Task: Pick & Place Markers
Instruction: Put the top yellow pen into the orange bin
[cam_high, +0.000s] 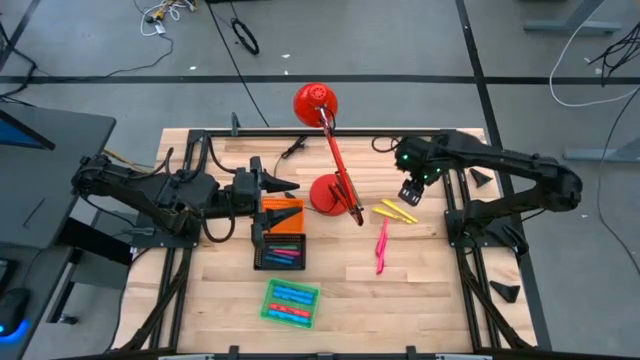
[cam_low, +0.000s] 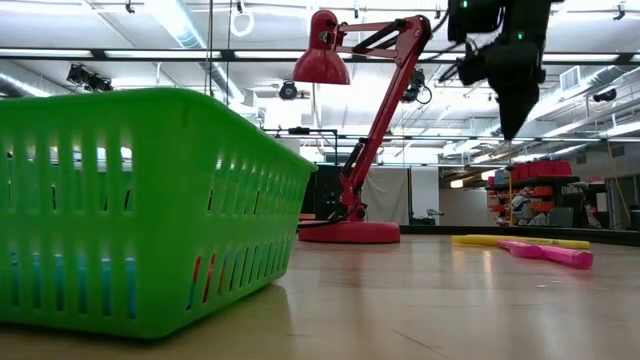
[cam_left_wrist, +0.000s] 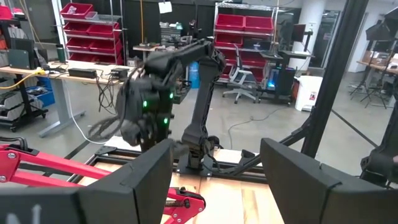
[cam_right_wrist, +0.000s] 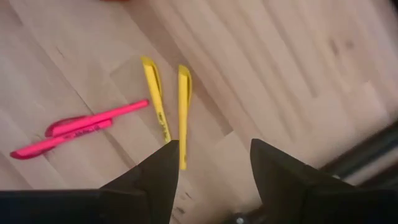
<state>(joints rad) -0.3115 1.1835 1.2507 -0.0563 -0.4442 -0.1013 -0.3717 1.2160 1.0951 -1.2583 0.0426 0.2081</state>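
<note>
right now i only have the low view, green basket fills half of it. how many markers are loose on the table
Observer: Four loose: two yellow markers and two pink markers, by the red lamp.
Operator: is the right gripper holding one
Observer: No. The right gripper is open and empty, above the yellow pair.
Operator: whats in the green basket
Observer: The green basket holds blue and pink markers; the black tray holds more.
Operator: left arm
Observer: The left gripper is open, by the orange tray.
</note>
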